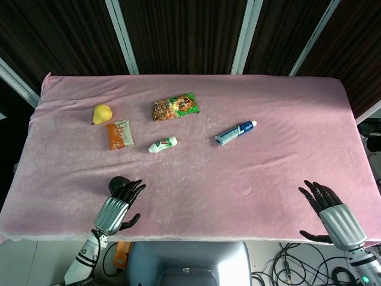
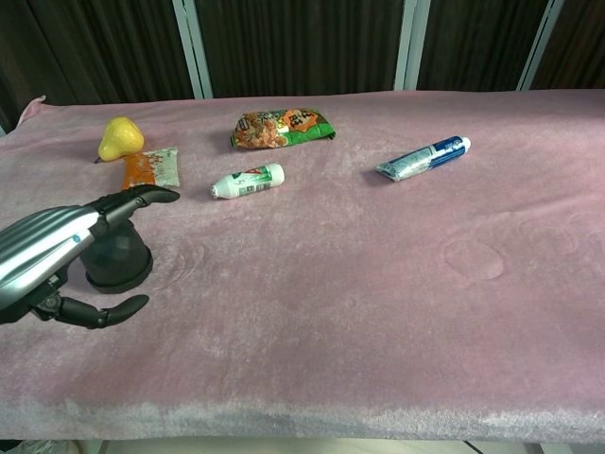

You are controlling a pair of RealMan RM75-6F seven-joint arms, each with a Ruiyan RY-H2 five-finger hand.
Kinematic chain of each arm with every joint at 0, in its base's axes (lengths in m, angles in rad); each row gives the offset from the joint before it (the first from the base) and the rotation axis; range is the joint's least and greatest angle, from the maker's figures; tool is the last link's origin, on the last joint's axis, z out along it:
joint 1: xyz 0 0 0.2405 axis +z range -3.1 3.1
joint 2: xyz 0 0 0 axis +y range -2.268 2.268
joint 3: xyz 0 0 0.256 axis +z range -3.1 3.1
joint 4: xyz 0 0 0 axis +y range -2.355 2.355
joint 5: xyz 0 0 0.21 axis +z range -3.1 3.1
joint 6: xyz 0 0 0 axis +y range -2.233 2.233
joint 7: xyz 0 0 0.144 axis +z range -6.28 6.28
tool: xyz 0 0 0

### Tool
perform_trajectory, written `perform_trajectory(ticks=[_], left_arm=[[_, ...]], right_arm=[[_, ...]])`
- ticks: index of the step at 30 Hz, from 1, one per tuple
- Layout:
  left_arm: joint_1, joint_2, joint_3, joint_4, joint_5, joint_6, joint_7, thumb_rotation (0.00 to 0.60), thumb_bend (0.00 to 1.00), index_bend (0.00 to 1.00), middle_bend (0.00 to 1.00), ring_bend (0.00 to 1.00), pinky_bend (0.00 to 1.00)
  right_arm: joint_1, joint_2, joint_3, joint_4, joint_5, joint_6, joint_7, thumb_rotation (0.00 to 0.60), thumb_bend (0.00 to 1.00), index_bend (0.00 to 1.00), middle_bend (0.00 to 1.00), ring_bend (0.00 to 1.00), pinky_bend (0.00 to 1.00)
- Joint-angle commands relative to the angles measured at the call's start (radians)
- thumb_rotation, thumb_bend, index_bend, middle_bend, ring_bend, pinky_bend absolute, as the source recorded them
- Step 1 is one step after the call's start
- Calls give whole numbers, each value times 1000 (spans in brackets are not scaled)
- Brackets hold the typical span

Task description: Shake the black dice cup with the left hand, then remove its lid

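The black dice cup (image 2: 118, 258) stands upright on the pink cloth near the front left, its lid on; in the head view its far left part shows past my fingers. My left hand (image 1: 117, 205) (image 2: 52, 248) hovers over and around the cup, fingers spread above its top and thumb low at its near side, holding nothing. My right hand (image 1: 331, 211) rests open at the front right edge of the table, far from the cup, and is seen only in the head view.
A yellow pear (image 1: 102, 113), an orange sachet (image 1: 119, 134), a small white bottle (image 1: 162, 144), a green snack bag (image 1: 175, 106) and a blue toothpaste tube (image 1: 234, 133) lie further back. The table's front edge (image 1: 196, 238) runs just under both hands.
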Motion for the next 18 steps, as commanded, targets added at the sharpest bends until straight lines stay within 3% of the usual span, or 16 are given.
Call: perform_trajectory(ticks=[1, 9, 18], left_arm=[[0, 38, -21, -19, -37, -10, 22, 600, 316, 86, 42, 78, 231], [-14, 112, -64, -37, -152, -84, 18, 600, 316, 65, 3, 35, 207], [-48, 132, -104, 1, -259, -180, -26, 600, 311, 51, 0, 0, 199]], right_arm=[[0, 0, -1, 0, -1, 0, -1, 600, 0, 0, 0, 64, 248], [2, 1, -1, -3, -1, -5, -5, 600, 0, 0, 0, 64, 248], [7, 4, -5, -7, -7, -15, -10, 600, 0, 0, 0, 64, 248]])
